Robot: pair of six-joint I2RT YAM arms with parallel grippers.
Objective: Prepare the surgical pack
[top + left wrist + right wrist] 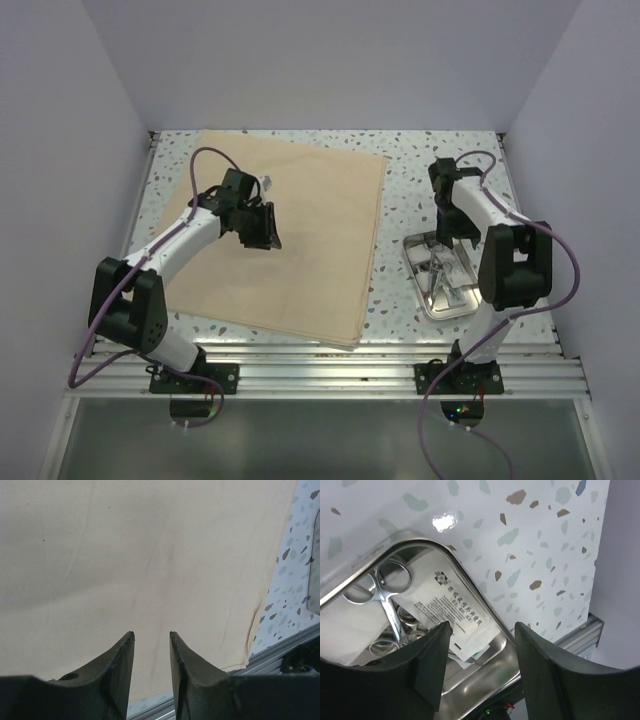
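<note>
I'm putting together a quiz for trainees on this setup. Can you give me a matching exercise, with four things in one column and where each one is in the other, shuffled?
Things:
1. tan cloth sheet
2. steel tray
3. printed packet
4. left claw

Places:
A. above the sheet, holding nothing
B. in the tray, with a ring-handled instrument
C. spread flat over the left half of the speckled tabletop
D. on the bare tabletop, right of the sheet

Pairs: 1-C, 2-D, 3-B, 4-A
</note>
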